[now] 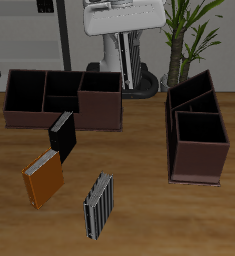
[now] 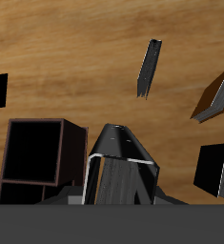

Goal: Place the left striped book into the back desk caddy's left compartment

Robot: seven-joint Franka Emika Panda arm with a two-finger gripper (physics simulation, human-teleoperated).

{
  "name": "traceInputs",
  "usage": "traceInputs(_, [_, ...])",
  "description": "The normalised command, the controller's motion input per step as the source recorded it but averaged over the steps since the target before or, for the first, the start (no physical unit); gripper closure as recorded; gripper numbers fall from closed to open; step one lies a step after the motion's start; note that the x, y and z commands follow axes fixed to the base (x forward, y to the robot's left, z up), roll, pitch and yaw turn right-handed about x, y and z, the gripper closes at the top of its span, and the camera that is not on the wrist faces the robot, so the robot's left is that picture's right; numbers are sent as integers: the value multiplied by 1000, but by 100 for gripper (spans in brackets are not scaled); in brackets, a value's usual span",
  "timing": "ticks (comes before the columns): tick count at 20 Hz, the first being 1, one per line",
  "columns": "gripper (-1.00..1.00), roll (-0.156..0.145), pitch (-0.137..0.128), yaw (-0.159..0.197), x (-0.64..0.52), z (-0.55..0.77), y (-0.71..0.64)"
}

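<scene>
My gripper (image 1: 127,42) is shut on the left striped book (image 1: 130,65), a slim pale grey book with fine dark stripes. The book hangs upright, above and just behind the back desk caddy (image 1: 49,112). In the wrist view the book (image 2: 123,157) juts out endways from the gripper (image 2: 121,193). Beside it is a large square end section with a black inside (image 2: 35,152), part of the other caddy. In the exterior view the left compartment is the back caddy's end section farthest from the gripper. The book is apart from the caddy.
A black book (image 1: 61,135), an orange book (image 1: 43,180) and a broader, bolder striped book (image 1: 98,205) lie in front of the back caddy. A second caddy (image 1: 197,150), seen end-on, stands off to the side. A potted plant (image 1: 184,35) stands at the back.
</scene>
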Motion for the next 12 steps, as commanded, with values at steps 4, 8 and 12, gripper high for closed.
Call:
traceInputs(4, [100, -63, -3, 1, -340, 64, -592])
traceInputs(8, [100, -32, 17, 7, -225, -46, -411])
traceInputs(12, [100, -24, 51, 16, -380, -222, -709])
